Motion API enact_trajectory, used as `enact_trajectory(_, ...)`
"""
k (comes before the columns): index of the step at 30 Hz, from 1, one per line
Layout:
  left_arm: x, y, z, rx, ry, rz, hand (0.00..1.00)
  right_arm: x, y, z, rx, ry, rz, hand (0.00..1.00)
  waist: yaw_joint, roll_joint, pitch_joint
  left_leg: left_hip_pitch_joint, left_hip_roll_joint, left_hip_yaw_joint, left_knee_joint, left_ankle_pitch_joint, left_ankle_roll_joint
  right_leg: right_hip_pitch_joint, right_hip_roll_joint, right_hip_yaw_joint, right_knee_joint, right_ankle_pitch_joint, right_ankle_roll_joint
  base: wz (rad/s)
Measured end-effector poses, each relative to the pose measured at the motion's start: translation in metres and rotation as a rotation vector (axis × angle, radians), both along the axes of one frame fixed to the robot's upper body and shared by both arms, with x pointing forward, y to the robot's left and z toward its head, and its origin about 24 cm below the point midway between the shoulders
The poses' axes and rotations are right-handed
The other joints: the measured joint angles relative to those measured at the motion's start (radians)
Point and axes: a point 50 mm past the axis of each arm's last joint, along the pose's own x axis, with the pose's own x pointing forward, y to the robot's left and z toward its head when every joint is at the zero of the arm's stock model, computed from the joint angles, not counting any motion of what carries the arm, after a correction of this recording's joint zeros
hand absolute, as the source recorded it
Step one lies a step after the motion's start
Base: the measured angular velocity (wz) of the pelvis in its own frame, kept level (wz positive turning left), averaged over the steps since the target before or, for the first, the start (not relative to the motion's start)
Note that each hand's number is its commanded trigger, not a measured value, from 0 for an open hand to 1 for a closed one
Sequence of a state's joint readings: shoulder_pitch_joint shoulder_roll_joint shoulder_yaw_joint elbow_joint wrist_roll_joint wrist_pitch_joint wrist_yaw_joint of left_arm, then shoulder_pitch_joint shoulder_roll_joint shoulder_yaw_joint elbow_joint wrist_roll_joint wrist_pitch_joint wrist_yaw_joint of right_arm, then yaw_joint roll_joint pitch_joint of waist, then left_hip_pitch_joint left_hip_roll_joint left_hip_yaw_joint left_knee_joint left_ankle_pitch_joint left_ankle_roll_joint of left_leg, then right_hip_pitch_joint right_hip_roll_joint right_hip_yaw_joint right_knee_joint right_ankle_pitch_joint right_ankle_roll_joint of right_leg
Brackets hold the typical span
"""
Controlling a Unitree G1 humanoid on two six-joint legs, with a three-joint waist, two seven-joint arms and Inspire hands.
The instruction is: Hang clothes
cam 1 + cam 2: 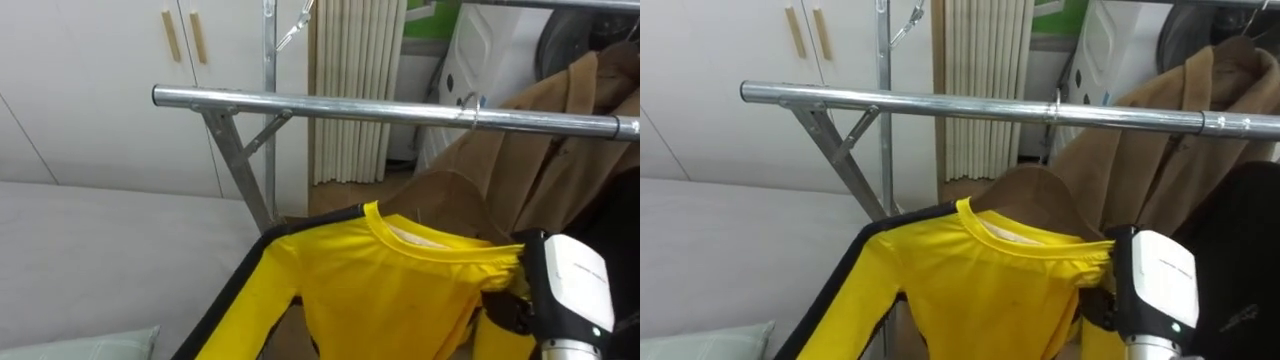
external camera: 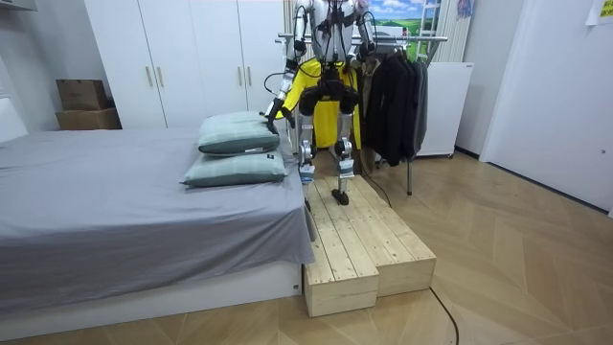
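Bedroom corner at a clothes rack: white wardrobe doors with pale wooden handles (image 1: 100,90) stand behind a horizontal silver metal clothes rail (image 1: 330,106), behind which a tan cloth coat (image 1: 565,130) hangs at the right. The task item, a bright yellow long-sleeved shirt (image 1: 400,290) with a black stripe along the sleeve, is draped over a dark brown wooden hanger (image 1: 445,190) just below the rail. The hanger's thin metal hook (image 1: 470,108) appears to lie over the rail, though whether it is fully seated cannot be told. At the hanger's right tip the right hand (image 1: 565,285) has its fingers curled round the bunched shoulder end of the shirt. Just above the room view's middle is the left hand (image 2: 272,113), near two grey-green pillows (image 2: 235,134) on the grey bed (image 2: 115,211). The robot stands on a low wooden pallet platform (image 2: 369,249), facing the rail. Step in hand, by judgement: settling the hanger and letting go. To do it well, the hook's bend should bear on top of the rail before the grip loosens. The hand should then open away from the cloth, so that the shoulder is not dragged off the hanger.
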State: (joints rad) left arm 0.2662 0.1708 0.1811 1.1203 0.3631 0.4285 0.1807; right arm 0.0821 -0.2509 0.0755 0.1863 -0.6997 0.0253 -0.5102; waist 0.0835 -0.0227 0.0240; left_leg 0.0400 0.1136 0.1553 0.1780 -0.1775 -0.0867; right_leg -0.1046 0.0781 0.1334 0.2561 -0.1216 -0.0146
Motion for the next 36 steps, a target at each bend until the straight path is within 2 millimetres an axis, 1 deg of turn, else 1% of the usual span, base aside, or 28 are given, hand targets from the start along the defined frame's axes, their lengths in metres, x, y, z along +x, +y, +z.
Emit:
enact_trajectory(4, -0.0002, 0.0004, 0.0001, 0.002, -0.001, 0.006, 0.00, 0.0011, -0.0038, 0.0013, 0.003, 0.007, -0.009, 1.00, 0.000, 0.000, 0.0005, 0.003, 0.000, 0.001, -0.007, 0.000, 0.000, 0.000, 0.001, 0.003, 0.000, 0.000, 0.000, -0.01)
enact_trajectory(19, -0.0001, 0.0006, 0.0002, 0.002, -0.004, 0.009, 0.00, 0.0047, -0.0031, 0.0037, 0.006, 0.007, 0.000, 1.00, -0.001, 0.004, 0.0027, 0.007, 0.000, 0.003, -0.012, 0.000, 0.000, -0.001, 0.003, 0.005, -0.001, -0.001, 0.001, 0.00)
enact_trajectory(36, 0.0001, 0.0008, 0.0001, 0.002, -0.009, 0.011, 0.00, 0.0048, -0.0093, 0.0054, 0.009, 0.017, -0.013, 1.00, -0.004, 0.006, 0.0027, 0.007, 0.000, 0.005, -0.012, 0.000, 0.000, 0.000, 0.003, 0.007, -0.003, -0.001, 0.000, 0.00)
